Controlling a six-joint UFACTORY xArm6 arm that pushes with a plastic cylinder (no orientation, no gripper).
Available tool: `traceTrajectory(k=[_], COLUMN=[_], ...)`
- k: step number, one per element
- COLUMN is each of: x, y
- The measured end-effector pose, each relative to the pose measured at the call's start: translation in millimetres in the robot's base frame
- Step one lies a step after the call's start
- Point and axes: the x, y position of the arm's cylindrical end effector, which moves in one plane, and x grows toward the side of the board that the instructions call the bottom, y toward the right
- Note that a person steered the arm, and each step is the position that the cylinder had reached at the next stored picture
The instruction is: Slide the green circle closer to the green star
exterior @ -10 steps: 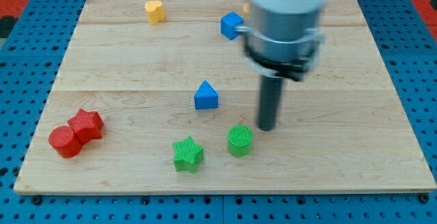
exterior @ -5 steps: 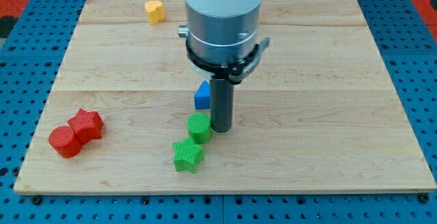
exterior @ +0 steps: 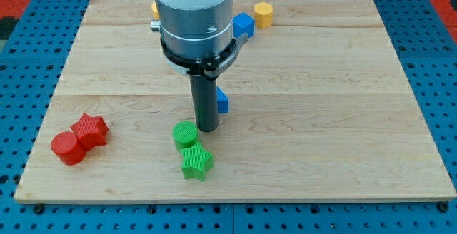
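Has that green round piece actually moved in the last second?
Yes. The green circle slid toward the view's left; it now touches the green star, which stayed put.

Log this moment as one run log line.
task: green circle to green star | my tip: beside green circle, on its right | green circle: touching green star, just above it | status: looks done

Green circle (exterior: pixel 186 134) & green star (exterior: pixel 196 162) are showing ribbed green; red star (exterior: pixel 91 129) & red cylinder (exterior: pixel 67 148) are showing ribbed red. Blue cube (exterior: pixel 243 26) & yellow block (exterior: pixel 263 13) are sitting on pale-wood table (exterior: pixel 343 105); my tip (exterior: pixel 206 128) is looking dark grey.
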Motion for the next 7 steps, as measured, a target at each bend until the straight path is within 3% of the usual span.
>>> traceTrajectory(k=[6,7], x=[-7,-25], y=[-26,-28])
